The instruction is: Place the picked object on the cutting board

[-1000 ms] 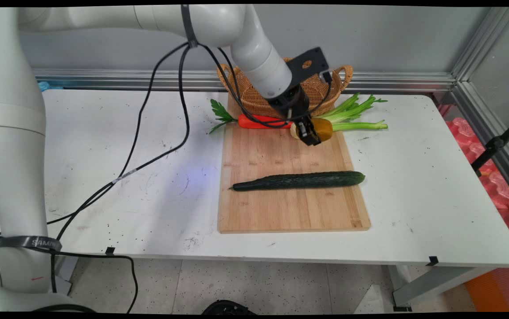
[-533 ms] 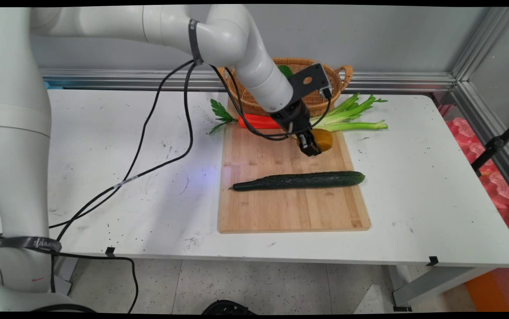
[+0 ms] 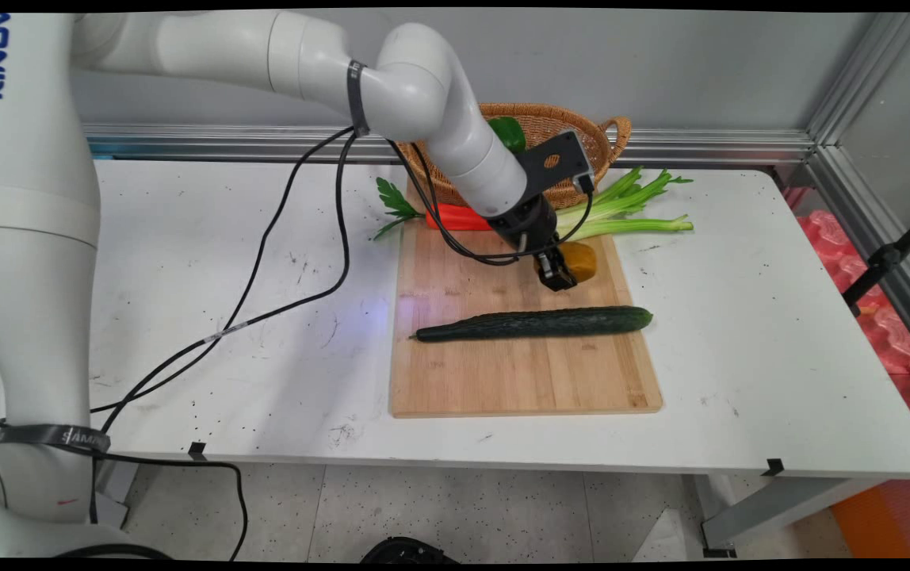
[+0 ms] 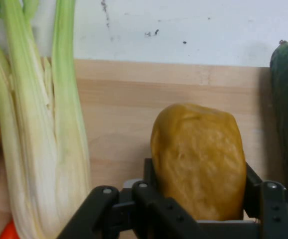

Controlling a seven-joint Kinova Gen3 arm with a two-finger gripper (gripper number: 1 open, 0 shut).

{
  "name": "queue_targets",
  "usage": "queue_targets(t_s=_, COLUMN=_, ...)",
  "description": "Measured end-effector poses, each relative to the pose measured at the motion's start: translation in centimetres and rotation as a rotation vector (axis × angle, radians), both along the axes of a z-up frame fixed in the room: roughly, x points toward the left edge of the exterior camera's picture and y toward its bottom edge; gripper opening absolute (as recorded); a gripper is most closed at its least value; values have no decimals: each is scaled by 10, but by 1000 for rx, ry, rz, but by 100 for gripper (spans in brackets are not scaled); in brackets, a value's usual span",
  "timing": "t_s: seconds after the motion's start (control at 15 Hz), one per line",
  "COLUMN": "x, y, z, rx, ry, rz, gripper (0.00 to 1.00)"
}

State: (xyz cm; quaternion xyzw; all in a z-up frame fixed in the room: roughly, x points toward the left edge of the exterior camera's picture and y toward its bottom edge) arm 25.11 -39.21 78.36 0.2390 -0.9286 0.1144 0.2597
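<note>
Potato [image 4: 199, 159] sits clamped between the jaws of the gripper [image 3: 556, 274], held low over the cutting board's [image 3: 502, 381] far end, between celery [image 3: 621, 208] and cucumber [image 3: 534, 323]. Its rounded skin looks slippery; I reckon it could squirt free and roll off.

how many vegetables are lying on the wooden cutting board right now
2 fully: the long dark green cucumber across the middle, and the yellow-brown potato in the black gripper near the far right. The orange carrot and pale green celery straddle its left and right edges, respectively.
</note>
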Motion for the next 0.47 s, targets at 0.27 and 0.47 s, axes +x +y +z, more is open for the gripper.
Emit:
queue_targets(t_s=0.27, x=-2, y=0, z=-8, rx=2, ry=5, rz=2, gripper=100)
queue_targets(t_s=0.47, x=-4, y=-1, z=-11, rx=1, ry=11, rz=-1, gripper=100)
